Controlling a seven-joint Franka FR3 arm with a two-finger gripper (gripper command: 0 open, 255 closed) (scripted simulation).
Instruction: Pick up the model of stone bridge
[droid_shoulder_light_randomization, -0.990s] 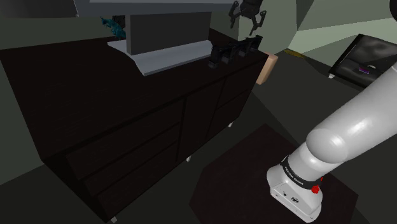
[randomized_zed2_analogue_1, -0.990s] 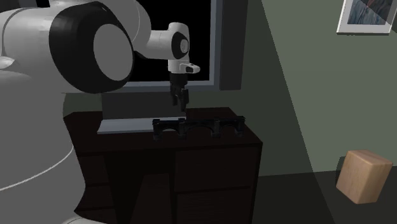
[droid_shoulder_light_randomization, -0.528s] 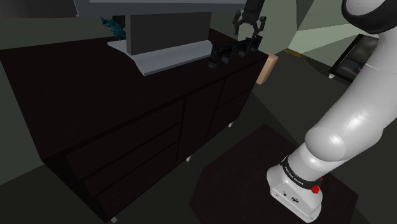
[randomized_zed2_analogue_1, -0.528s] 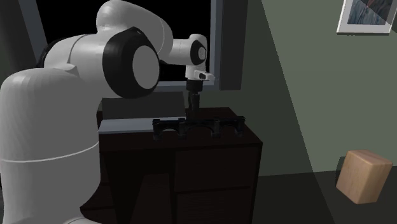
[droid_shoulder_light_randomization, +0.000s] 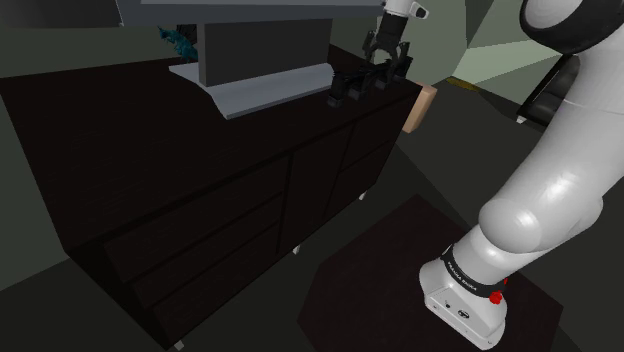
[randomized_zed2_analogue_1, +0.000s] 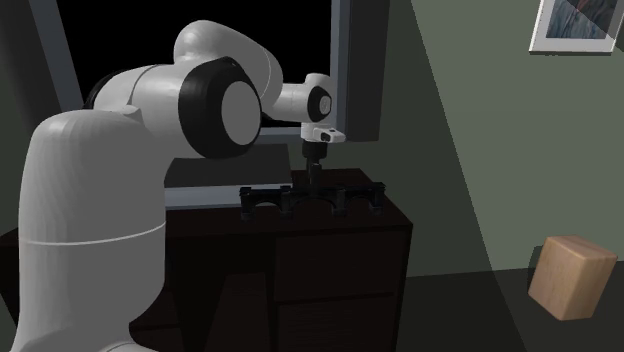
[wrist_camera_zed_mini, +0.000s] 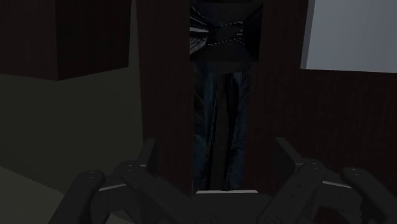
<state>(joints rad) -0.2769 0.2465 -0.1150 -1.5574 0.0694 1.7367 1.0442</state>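
Poised, not yet holding: at the shoulder view's left, a dark dresser (droid_shoulder_light_randomization: 200, 190) carries a television's grey foot (droid_shoulder_light_randomization: 262, 86). Just beside the foot, toward the far corner, the dark model of a stone bridge (droid_shoulder_light_randomization: 360, 82) lies lengthwise along the dresser's front edge. Directly above the model hangs the black gripper (droid_shoulder_light_randomization: 386, 60), jaws spread wide and pointing down. A tan box (droid_shoulder_light_randomization: 421, 108) shows beyond the dresser's end, and the white arm (droid_shoulder_light_randomization: 550, 180) rises at the right.

In the second exterior view the gripper (randomized_zed2_analogue_1: 314, 182) stands low over the middle of the model of a stone bridge (randomized_zed2_analogue_1: 265, 198). From the hand's own camera the model (wrist_camera_zed_mini: 221, 127) runs straight between the jaws (whether they touch its sides cannot be told in this gloom).

On this evidence, the approach and alignment look done. Closing on the span and lifting it clear of the dresser are left to do.
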